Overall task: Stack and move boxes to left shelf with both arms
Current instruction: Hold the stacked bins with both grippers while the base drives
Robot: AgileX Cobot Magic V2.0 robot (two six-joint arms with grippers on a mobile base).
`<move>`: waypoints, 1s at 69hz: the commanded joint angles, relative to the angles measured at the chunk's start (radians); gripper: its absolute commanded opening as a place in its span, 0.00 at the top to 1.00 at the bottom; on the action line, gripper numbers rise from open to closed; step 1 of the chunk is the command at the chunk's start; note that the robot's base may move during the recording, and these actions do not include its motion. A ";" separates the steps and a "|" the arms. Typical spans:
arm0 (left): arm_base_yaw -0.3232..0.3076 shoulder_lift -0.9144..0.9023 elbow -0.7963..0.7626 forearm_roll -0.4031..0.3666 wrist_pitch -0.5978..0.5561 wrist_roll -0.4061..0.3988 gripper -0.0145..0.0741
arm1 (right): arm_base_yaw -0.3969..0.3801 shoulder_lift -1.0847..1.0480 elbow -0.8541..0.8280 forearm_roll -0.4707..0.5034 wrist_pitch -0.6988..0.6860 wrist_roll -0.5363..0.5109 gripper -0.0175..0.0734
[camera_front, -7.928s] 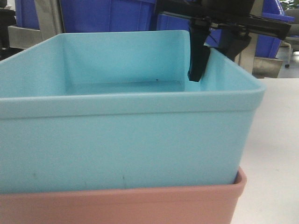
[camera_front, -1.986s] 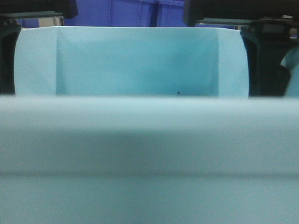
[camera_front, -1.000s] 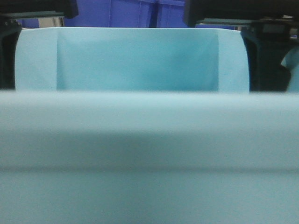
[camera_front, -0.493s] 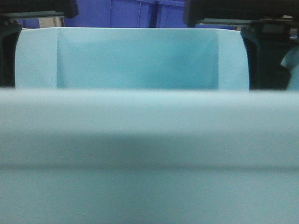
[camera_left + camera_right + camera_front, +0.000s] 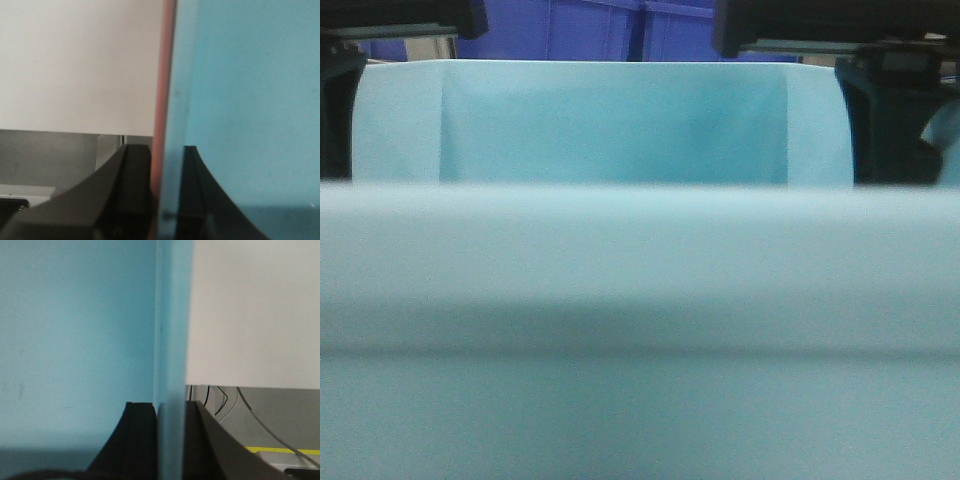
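Behind everything, dark blue crates (image 5: pixel 590 30) are seen in a strip along the top of the front view, while the rest of that view is filled by the blue tub (image 5: pixel 620 120), whose blurred near wall hides its floor. In the wrist views a white table (image 5: pixel 75 60) is shown under the tubs, and both tubs are seen reaching out past its near edge; whether they are lifted off it or resting on it cannot be told. The blue tub is nested inside the pink tub (image 5: pixel 162 75), of which only a thin rim strip is visible at the left side. No contents are seen in the blue tub where its inside shows. The left gripper (image 5: pixel 162 195) is closed to a narrow gap across the left side, with one finger outside the pink rim and the other inside the blue wall, so both walls are pinched together. The right gripper (image 5: pixel 172 432) is closed likewise across the right wall, but only blue plastic is seen between its jaws, and it cannot be told whether the pink tub is caught there too. If it is not, the pink tub could sag or drop away on that side once weight is taken. The thin walls could also be bent or pulled from the pinch if the arms are moved unevenly. The left shelf is not in view, and the front view is largely blocked, so the stack could be knocked against the shelf's front.
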 commanded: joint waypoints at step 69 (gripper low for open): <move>-0.011 -0.038 -0.033 0.003 0.091 -0.015 0.85 | 0.004 -0.038 -0.032 -0.016 -0.020 -0.005 0.75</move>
